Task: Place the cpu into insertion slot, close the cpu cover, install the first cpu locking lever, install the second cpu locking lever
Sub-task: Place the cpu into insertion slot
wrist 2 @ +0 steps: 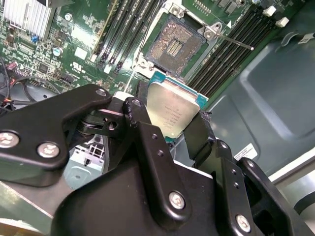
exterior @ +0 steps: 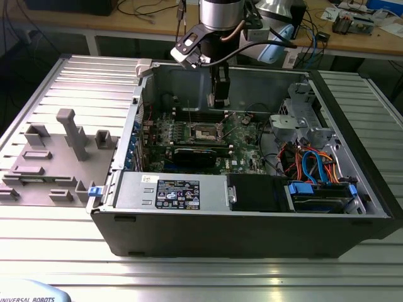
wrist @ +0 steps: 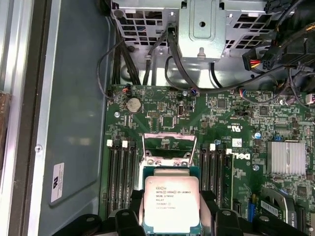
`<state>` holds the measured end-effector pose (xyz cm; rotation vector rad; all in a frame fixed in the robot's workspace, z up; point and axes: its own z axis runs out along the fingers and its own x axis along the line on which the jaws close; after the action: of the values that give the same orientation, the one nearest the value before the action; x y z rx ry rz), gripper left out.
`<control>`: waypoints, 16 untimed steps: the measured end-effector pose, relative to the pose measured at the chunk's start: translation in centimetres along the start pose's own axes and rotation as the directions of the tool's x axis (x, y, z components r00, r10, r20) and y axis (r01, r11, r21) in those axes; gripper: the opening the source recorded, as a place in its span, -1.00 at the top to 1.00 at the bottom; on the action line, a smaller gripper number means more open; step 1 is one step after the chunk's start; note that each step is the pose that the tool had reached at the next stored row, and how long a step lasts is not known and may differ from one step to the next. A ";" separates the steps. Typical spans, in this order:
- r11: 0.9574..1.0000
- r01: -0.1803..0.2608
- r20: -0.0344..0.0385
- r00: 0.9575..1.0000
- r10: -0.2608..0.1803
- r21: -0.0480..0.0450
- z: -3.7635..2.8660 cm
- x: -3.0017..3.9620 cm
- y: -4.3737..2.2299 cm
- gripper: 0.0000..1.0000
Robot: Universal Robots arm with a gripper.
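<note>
In both wrist views my gripper [wrist 2: 170, 118] [wrist: 171, 212] is shut on the cpu [wrist 2: 173, 110] [wrist: 171, 202], a flat square chip with a silver-grey top, held by two opposite edges between the black fingers [wrist 2: 142, 128]. The cpu hangs above the green motherboard, close to the insertion slot [wrist 2: 172, 45], whose contact field lies bare and uncovered. A thin silvery frame, the cpu cover [wrist: 169, 142], stands at the slot's edge just beyond the chip. Two thin locking levers stick out beside the slot. In the exterior view the gripper [exterior: 219, 97] hovers inside the open case over the slot [exterior: 206, 132].
The open computer case [exterior: 352, 189] stands on a ribbed metal table. A long black graphics card [exterior: 198, 154] lies near the slot, memory slots [wrist 2: 128, 29] flank it, and a drive cage [exterior: 302, 119] with cables is at the exterior view's right. A grey fixture [exterior: 56, 157] sits at the exterior view's left.
</note>
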<state>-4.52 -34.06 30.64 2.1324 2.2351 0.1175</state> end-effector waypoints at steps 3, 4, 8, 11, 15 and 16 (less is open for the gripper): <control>1.000 0.000 0.000 1.000 0.000 0.000 0.06 -0.01 -0.01 -0.07; 1.000 0.000 0.000 1.000 0.000 0.000 0.06 0.00 -0.01 -0.07; 1.000 0.000 0.000 1.000 0.000 0.000 0.07 0.00 -0.01 -0.07; 1.000 -0.001 -0.001 1.000 0.001 0.000 0.24 0.00 -0.08 -0.07; 1.000 0.000 -0.001 1.000 0.000 0.000 0.84 0.00 -0.38 -0.07; 1.000 0.000 -0.001 1.000 0.000 0.000 0.97 0.00 -0.44 -0.07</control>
<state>-4.87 -34.06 29.63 2.1332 2.2352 0.1186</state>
